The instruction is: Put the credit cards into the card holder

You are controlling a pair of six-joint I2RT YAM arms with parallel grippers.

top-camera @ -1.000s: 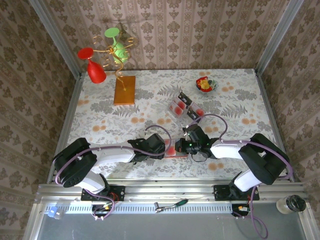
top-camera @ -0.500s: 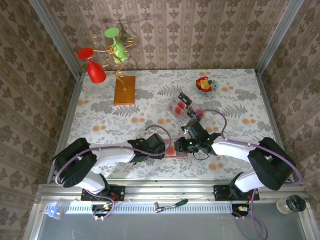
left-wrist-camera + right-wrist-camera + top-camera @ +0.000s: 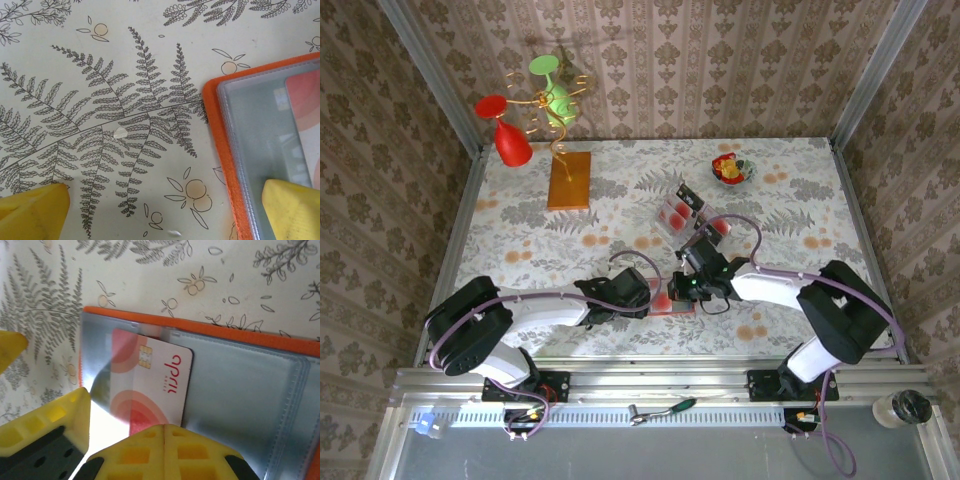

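We see the right gripper (image 3: 165, 432) shut tight, tips at the red-and-white plastic credit card (image 3: 160, 375) inside the flat orange leather-like card holder (image 3: 225, 332); the left gripper (image 3: 160, 212) gapes wide and empty, straddling the holder's edge.

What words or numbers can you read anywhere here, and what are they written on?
Red-and-white plastic credit card, lying in the open orange leather-like card holder: one curly red logo word, printed sideways, too stylised to read for sure.
Tiny red print beside that logo: too small to read.
No other writing can be read.
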